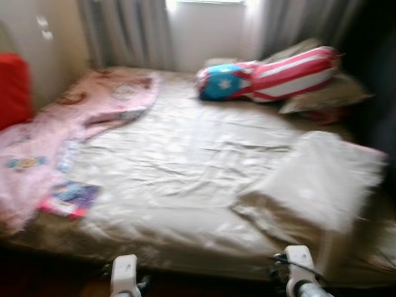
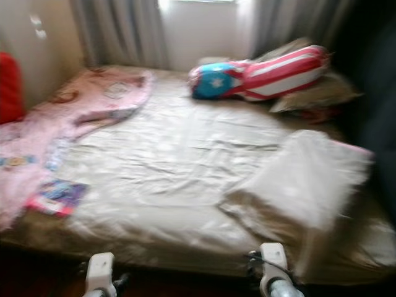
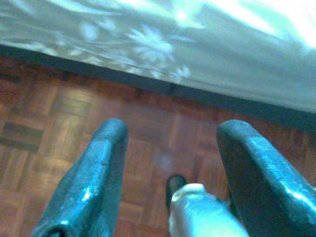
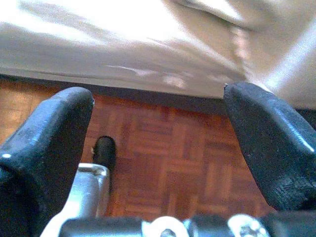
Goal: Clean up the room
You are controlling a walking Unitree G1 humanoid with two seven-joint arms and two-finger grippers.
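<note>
1. A bed (image 1: 185, 167) with a creased beige sheet takes up most of the head views, which are blurred.
2. A pink blanket (image 1: 74, 117) lies rumpled along the left side of the bed, running from the far left corner down to the near left edge.
3. A small colourful book (image 1: 70, 198), pink and blue, lies flat on the sheet near the left edge, just beside the blanket's near end.
4. A long cushion (image 1: 272, 75) with red and white stripes and a blue end bearing a white star lies across the far right of the bed.
5. Beige pillows (image 1: 328, 93) sit just behind and to the right of the cushion, touching it.
6. A folded pale cloth (image 1: 315, 176) lies on the near right part of the bed, overhanging the near edge.
7. Grey curtains (image 1: 124, 31) hang behind the bed on either side of a bright window.
8. Something red (image 1: 12, 86) stands at the far left against the wall.
9. The left gripper (image 3: 168, 158) hangs low in front of the bed's near edge, above a wooden parquet floor (image 3: 54, 113); its fingers are spread apart and hold nothing.
10. The right gripper (image 4: 158, 133) hangs likewise over the floor by the bed's edge, fingers wide apart and empty.
</note>
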